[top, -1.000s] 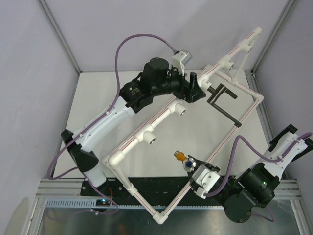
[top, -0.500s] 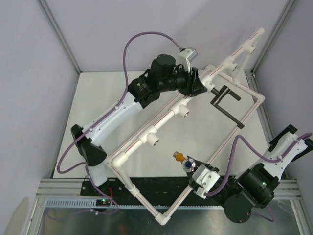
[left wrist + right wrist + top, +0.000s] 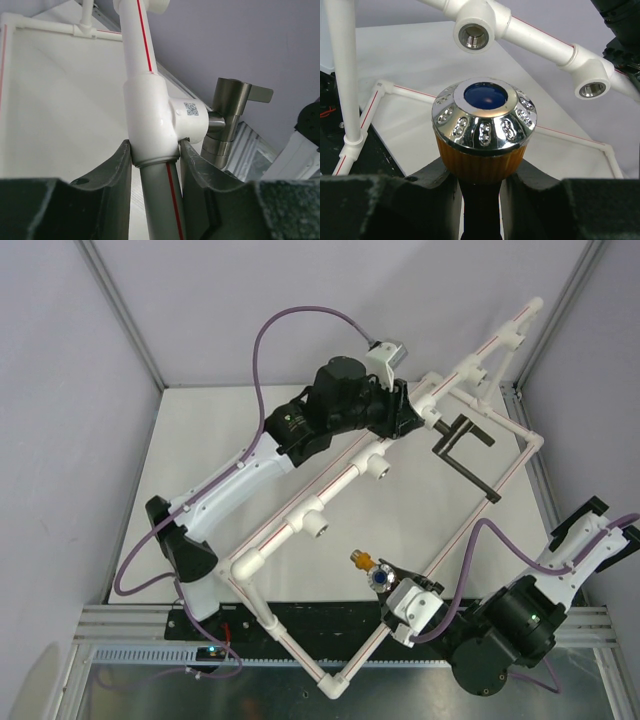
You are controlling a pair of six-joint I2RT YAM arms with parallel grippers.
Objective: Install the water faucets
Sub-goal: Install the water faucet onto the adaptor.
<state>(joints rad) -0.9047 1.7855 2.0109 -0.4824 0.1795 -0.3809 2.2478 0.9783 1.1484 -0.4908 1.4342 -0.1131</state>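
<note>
Left gripper (image 3: 155, 152) closed onto pipe frame (image 3: 145, 100) (black tap (image 3: 227, 100) beside), right gripper (image 3: 480, 174) pinching brass tap (image 3: 484, 120)

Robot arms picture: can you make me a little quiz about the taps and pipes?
1. True or false: the right gripper is holding the orange-brass tap with the shiny knob.
2. Pick one: the left gripper is closed on A) the white pipe frame, B) the orange-brass tap, C) nothing.
3. Count: how many empty round sockets on the pipe show in the right wrist view?

Key: 1 true; 2 A; 3 two.
</note>
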